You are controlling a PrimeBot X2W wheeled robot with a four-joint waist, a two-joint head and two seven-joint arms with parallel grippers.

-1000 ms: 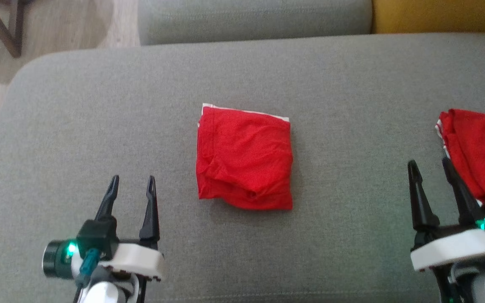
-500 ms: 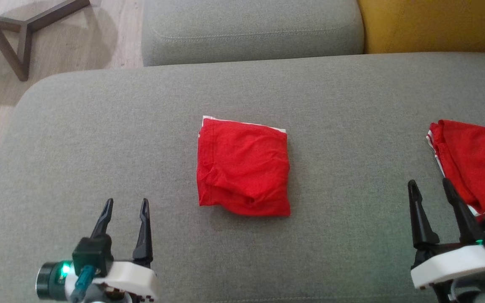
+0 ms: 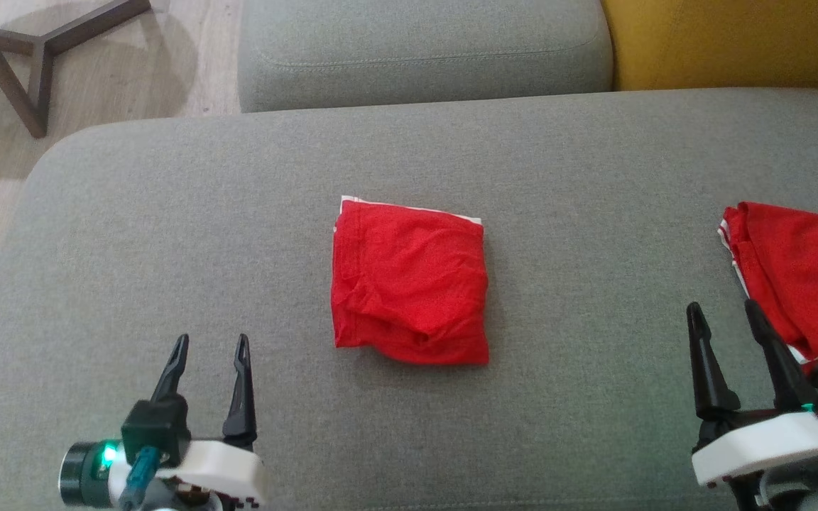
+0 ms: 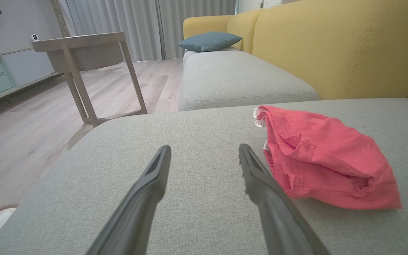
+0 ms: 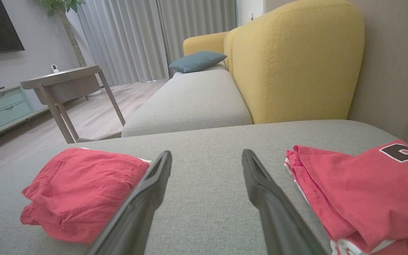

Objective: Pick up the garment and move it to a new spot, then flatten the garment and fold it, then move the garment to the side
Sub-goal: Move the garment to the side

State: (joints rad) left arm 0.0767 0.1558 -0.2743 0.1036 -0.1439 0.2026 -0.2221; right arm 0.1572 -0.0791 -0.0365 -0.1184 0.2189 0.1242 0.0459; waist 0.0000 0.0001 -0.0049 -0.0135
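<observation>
**Folded garment lies between two open grippers**

We see the folded red garment [image 3: 409,284] lying flat in the middle of the grey seat [image 3: 167,234], a white edge showing along its far side. It sits between the two grippers and touches neither. The left gripper [image 3: 211,341] is near its left side, and the right gripper [image 3: 723,306] is well apart from it on the right. Both have their fingers spread with nothing between them.

A second red shirt [image 3: 799,277] with a dark print lies at the seat's right end, just beside the right gripper's outer finger.

Beyond the seat we see another grey cushion [image 3: 423,50], a yellow backrest [image 3: 721,42], a blue pillow [image 4: 209,40], a wooden side table [image 4: 80,46] on a pale wood floor [image 4: 30,134], and curtains [image 5: 126,42].

Both grippers hang low over the seat's near edge, fingers pointing toward the backrest.
</observation>
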